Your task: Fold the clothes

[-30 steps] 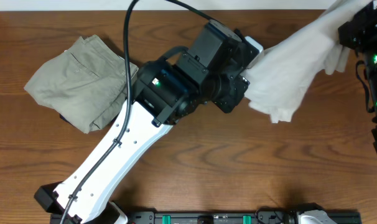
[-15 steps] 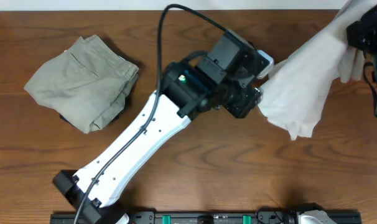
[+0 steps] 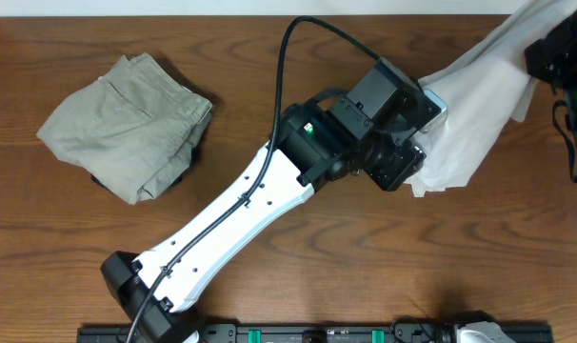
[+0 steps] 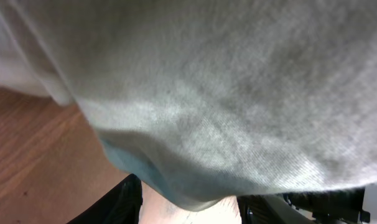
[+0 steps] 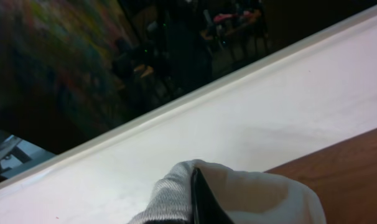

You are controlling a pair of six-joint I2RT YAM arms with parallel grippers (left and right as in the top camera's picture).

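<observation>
Off-white and slack — lower the T-shirt (image 3: 479,105) flat onto the table (image 3: 412,267), right gripper (image 3: 539,52) clamped on its far end, left gripper (image 3: 417,170) smothered in cloth, grip impossible to tell.

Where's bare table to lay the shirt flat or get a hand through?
Widest bare wood: near right of the table, bordered by the left arm, the T-shirt and the right edge. Smaller patch near left, below the trousers. Crowded far right, where arm and T-shirt meet.

We log the left arm (image 3: 260,195) swung farther right; the T-shirt (image 3: 479,95) drape pushed right, hanging narrower.
</observation>
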